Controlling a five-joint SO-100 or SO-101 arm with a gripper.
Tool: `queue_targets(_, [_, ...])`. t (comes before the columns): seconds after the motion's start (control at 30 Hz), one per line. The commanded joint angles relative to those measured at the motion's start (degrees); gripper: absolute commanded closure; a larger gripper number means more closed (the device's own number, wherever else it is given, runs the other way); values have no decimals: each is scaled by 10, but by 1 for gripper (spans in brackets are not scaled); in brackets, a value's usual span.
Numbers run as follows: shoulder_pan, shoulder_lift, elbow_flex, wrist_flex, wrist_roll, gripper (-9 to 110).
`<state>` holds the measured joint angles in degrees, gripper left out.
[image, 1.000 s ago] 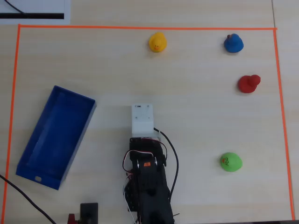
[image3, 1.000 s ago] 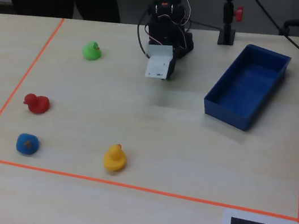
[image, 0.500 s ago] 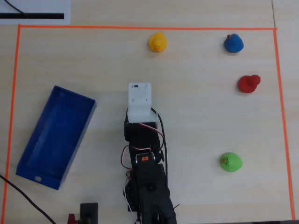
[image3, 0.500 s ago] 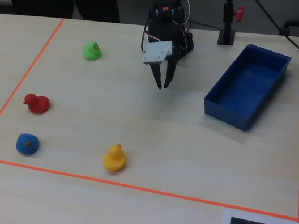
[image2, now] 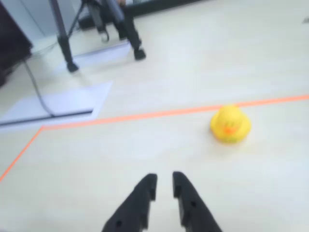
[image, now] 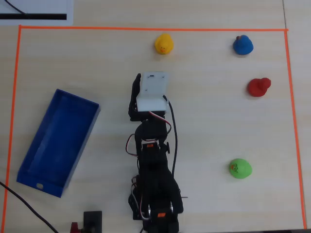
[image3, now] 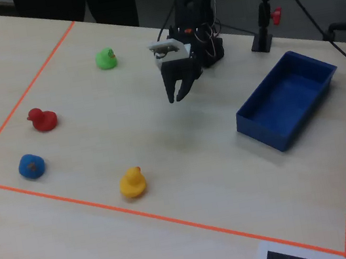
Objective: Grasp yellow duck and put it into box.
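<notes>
No brand or readable writing shows on any thing. The green duck (image: 239, 168) carries a small dark red mark on its top in the overhead view, but it is too small to read. The box (image: 58, 141) has a small white mark on its short end at about 6 o'clock of the tray in the overhead view, also not readable. A white sheet (image: 36, 10) with a black bar lies outside the orange tape line (image: 146, 28), in the corner at about 11 o'clock of the overhead view; no letters can be told on it.

The gripper (image3: 175, 96) hangs above the table, not touching it, with its tips pointing nearly level, out over the table. In the wrist view the gripper (image2: 163, 185) has its two black fingers (image2: 145, 189) close together with only a narrow gap between them, and nothing is held in this gap.

The yellow duck (image2: 230, 124) stands on the table just inside the orange tape line, at about 1 o'clock from the fingertips in the wrist view, well apart from them, with its orange beak turned toward the camera. In the overhead view the yellow duck (image: 164, 43) lies at 12 o'clock from the arm's white wrist housing (image: 151, 91). The box is at about 8 o'clock from the housing, and it is empty. The blue duck (image: 242, 44) stands at about 2 o'clock and the red duck at about 3 o'clock in this view.
</notes>
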<state>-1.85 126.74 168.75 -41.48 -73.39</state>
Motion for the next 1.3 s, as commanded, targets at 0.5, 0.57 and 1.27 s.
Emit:
queue_targets(0.5, [104,-418,-304,-70,-24,86])
queue_targets(0.57, [112,-434,-320,-64,-24,82])
queue_targets(1.27, [107,-622,-537,-72,-24,71])
